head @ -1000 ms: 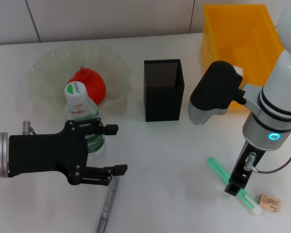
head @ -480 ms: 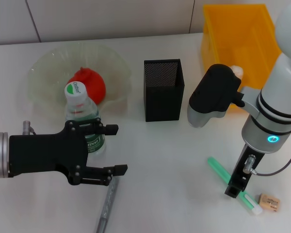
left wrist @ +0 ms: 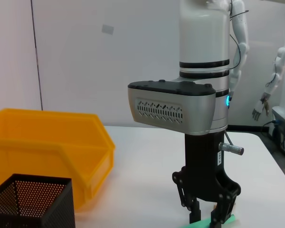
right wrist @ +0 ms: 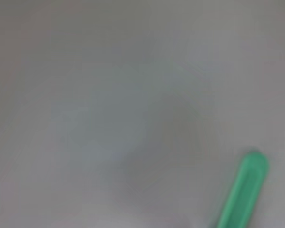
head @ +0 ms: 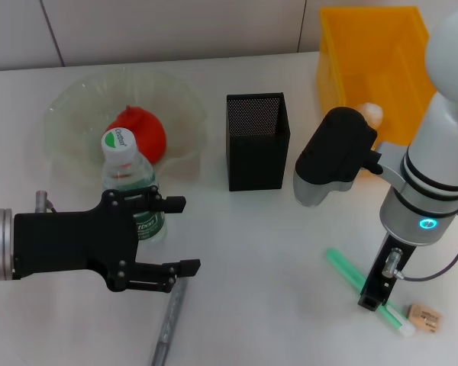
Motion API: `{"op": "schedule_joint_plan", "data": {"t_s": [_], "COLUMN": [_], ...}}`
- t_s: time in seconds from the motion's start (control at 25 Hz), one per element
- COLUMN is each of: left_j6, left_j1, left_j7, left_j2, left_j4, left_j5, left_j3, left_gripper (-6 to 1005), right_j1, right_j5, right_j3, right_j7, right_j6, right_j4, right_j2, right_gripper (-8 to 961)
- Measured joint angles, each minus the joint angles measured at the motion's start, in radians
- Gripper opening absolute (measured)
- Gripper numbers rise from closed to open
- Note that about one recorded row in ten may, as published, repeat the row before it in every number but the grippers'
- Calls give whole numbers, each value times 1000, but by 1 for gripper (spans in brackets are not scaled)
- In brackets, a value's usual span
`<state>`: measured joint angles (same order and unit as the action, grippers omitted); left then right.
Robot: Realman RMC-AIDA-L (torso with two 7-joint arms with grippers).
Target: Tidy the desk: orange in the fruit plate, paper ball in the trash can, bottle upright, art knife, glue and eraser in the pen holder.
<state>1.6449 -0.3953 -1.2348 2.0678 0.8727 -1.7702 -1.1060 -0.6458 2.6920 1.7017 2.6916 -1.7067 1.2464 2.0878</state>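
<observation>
**Straddling the Glue Stick, Getting Ready to Lift**

Working over the white bench (head: 244,252), taking things from big to small. Leaving alone the yellow trash can (head: 370,46) at the far right and the fruit plate (head: 69,107) at the far left, with the orange (head: 141,130) already lying in the plate. Treating the black mesh pen holder (head: 257,141), mid-bench, as the target for three small items. Counting the bottle (head: 130,179) as already upright, just in front of the plate. Hovering the left jaws wide open and empty beside it, well above the bench.

Concentrating on the glue (head: 340,264), a slim green stick lying flat at the near right. Holding the right jaws pointed straight down over its middle, parted narrowly and straddling it, not visibly pinching yet. Expecting a light, stiff, smooth plastic tube, likely to roll or swivel if caught off-centre. Judging a grip across its width near the midpoint best, with modest squeeze.

Leaving for later the grey art knife (head: 168,320), thin and flat on the bench at the near left, and the small eraser (head: 425,318), soft and grippy, just beside the glue's white end.
</observation>
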Motion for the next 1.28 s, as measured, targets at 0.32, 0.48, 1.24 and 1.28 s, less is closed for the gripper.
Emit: {"op": "schedule_joint_plan", "data": {"t_s": [0.32,0.48,1.24,1.28], "left_j6": [3,4,6,6], "left_j1": [3,4,3,3], "left_j7": [0,0,0,0], "left_j2": [0,0,0,0], "left_j4": [0,0,0,0], "left_j5": [0,0,0,0], "left_j3": [0,0,0,0], "left_gripper": [863,863,863,863], "right_j1": [0,0,19,20], "right_j5": [6,7,31,48], "right_j3": [0,-1,-131,-137], "right_j7": [1,1,7,6], "right_j6": [0,-1,-19,-19], "right_j4": [1,7,285,312], "right_j2": [0,0,-7,-8], "right_gripper": [251,208,172,172]}}
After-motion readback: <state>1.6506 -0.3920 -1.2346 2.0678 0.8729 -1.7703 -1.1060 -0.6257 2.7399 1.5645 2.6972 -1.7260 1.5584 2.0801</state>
